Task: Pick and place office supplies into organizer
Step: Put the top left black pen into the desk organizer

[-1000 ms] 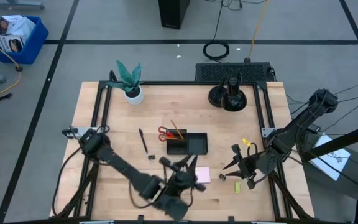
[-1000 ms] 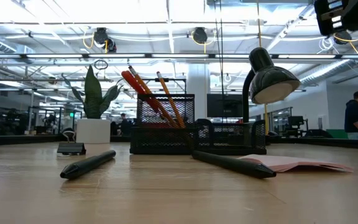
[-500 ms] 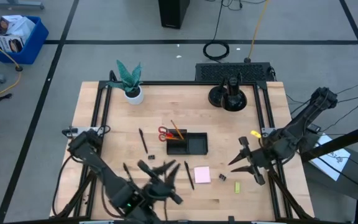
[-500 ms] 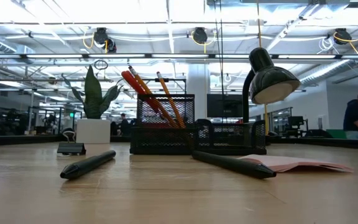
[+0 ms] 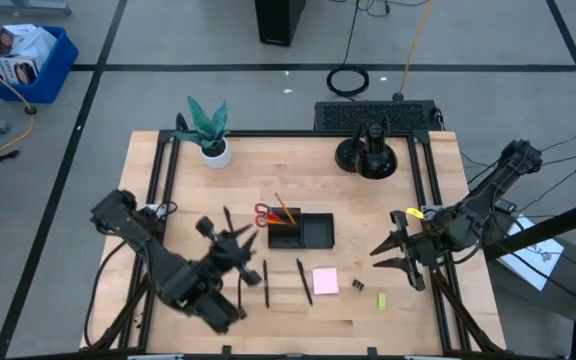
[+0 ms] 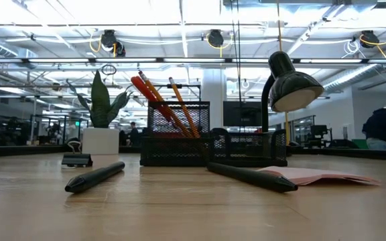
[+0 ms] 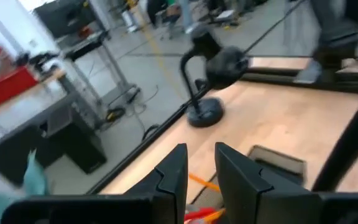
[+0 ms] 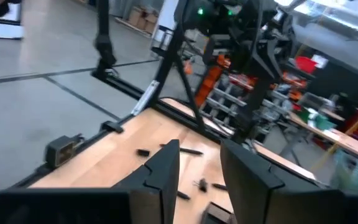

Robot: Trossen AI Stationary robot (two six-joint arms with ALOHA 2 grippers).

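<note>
The organizer [image 5: 302, 231] sits mid-table, already holding pencils [image 5: 284, 209] and scissors [image 5: 265, 215]. Still out, near of it: four pens [image 5: 265, 283], sticky pad [image 5: 325, 281], clips, a yellow piece [image 5: 382, 300]. The left gripper [image 5: 226, 238] and right gripper [image 5: 388, 250] both hang slightly parted, empty. Plant [image 5: 208, 128] and lamp [image 5: 368, 152] stand far, clear of access.

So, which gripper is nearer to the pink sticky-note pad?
The right gripper is a little nearer, off the pad's right side beyond the small loose pieces. The left gripper is out to the pad's left, past two black pens.
</note>
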